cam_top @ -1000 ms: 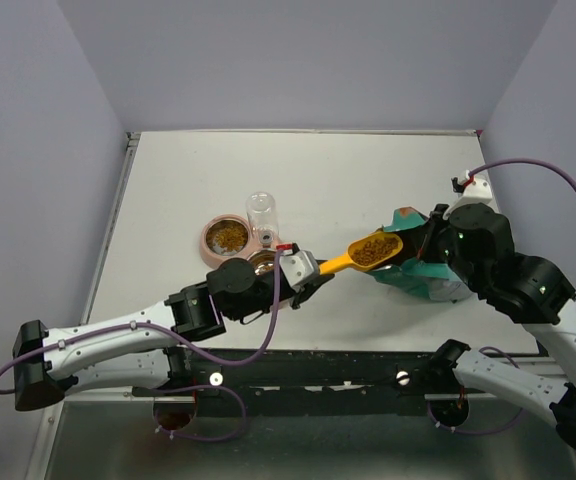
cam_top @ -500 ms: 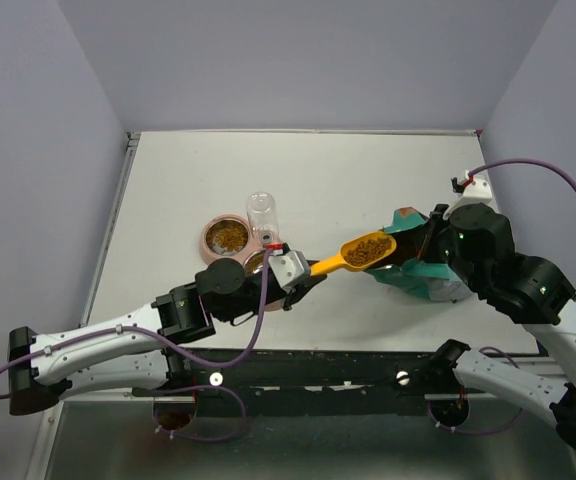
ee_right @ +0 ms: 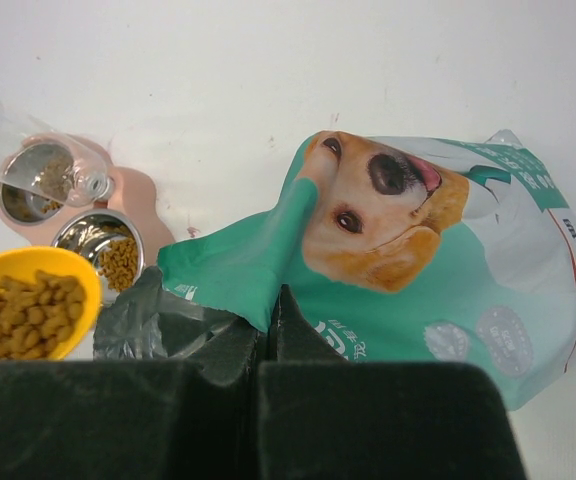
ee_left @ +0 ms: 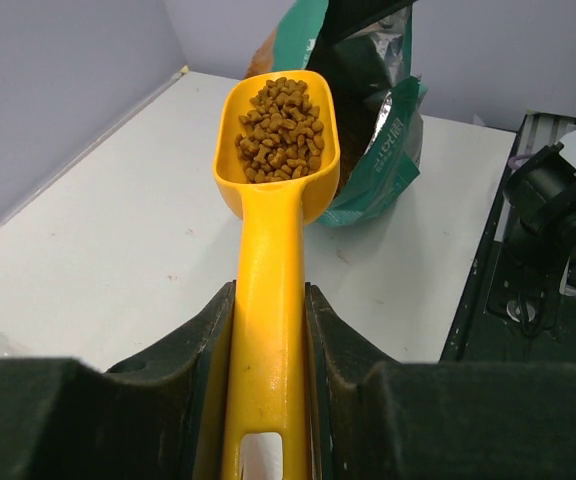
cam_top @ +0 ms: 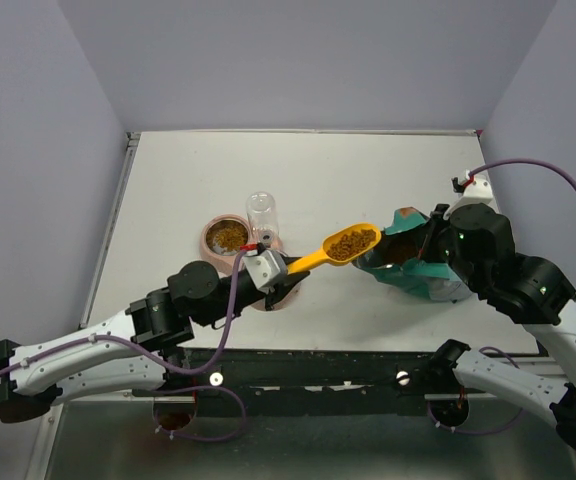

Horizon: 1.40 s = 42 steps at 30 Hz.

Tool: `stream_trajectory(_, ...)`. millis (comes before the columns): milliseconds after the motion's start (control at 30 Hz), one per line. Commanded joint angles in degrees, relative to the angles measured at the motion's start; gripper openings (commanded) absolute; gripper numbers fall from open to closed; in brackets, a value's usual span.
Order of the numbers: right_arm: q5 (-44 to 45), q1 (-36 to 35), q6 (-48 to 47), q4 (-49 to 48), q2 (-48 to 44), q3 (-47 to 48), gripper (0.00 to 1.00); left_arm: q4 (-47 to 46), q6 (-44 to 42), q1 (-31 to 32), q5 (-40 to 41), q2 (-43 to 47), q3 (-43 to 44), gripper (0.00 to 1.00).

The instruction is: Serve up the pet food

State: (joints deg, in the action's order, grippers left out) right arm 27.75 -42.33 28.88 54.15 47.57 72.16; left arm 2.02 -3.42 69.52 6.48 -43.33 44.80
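While the left fingers [ee_left: 223,320] are clamped on its handle, the yellow scoop [ee_left: 271,240] is held level above the white surface [cam_top: 348,180], its bowl heaped with brown kibble [ee_left: 280,130]. To the right, the right fingers [ee_right: 253,345] are pinched together on the open lip of the teal dog-food bag [ee_right: 418,290], just beside the scoop's bowl. To the left sits a pink double feeder [ee_right: 151,197], some kibble in both steel bowls, with a clear bottle [cam_top: 260,212].
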Motion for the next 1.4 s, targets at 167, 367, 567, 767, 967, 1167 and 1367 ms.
stream_trajectory(167,2.3,-0.4,-0.8,-6.7,-1.3,3.2,0.0,7.6,0.3,0.4,6.5,7.4,1.2,0.0)
stream_trajectory(367,2.1,-0.4,-0.8,-7.1,-2.1,1.9,0.0,10.7,2.0,0.3,10.4,13.1,-3.8,0.0)
stream_trajectory(567,1.8,-0.4,-1.8,-7.2,-1.4,2.5,0.0,13.9,6.1,0.3,14.0,18.3,-9.0,0.0)
stream_trajectory(767,1.5,-0.4,-2.3,-7.2,-1.0,2.5,0.0,16.3,7.5,0.3,16.9,22.7,-13.1,0.0)
stream_trajectory(967,1.3,-0.4,-2.0,-7.3,-1.0,2.4,0.0,18.6,10.1,0.3,19.6,26.5,-16.6,0.0)
stream_trajectory(1167,1.3,-0.4,-1.8,-7.3,-0.8,2.5,0.0,20.0,12.3,0.3,21.5,29.3,-18.0,0.0)
stream_trajectory(1367,1.3,-0.4,-1.8,-7.2,-0.6,2.6,0.0,20.1,14.1,0.3,24.3,29.9,-18.7,0.0)
